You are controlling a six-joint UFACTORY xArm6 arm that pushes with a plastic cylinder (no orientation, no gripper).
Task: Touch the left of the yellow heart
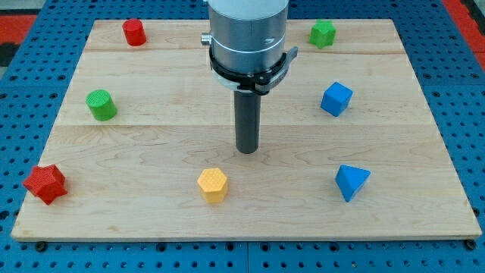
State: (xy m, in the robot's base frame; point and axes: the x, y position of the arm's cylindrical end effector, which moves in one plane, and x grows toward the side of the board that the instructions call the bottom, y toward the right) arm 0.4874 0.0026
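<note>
The only yellow block [212, 184] lies low on the wooden board [151, 136], a little left of centre. It looks like a hexagonal prism, and I see no heart outline on it. My tip [247, 151] rests on the board above and to the right of this yellow block, with a clear gap between them. The rod hangs from the grey arm body [248, 34] at the view's top centre, which hides part of the board behind it.
A red cylinder [134, 32] is at top left, a green cylinder [101, 105] at mid left and a red star [45, 183] at bottom left. A green block [322, 33] is at top right, a blue cube [336, 99] at mid right and a blue triangular block [352, 182] at bottom right.
</note>
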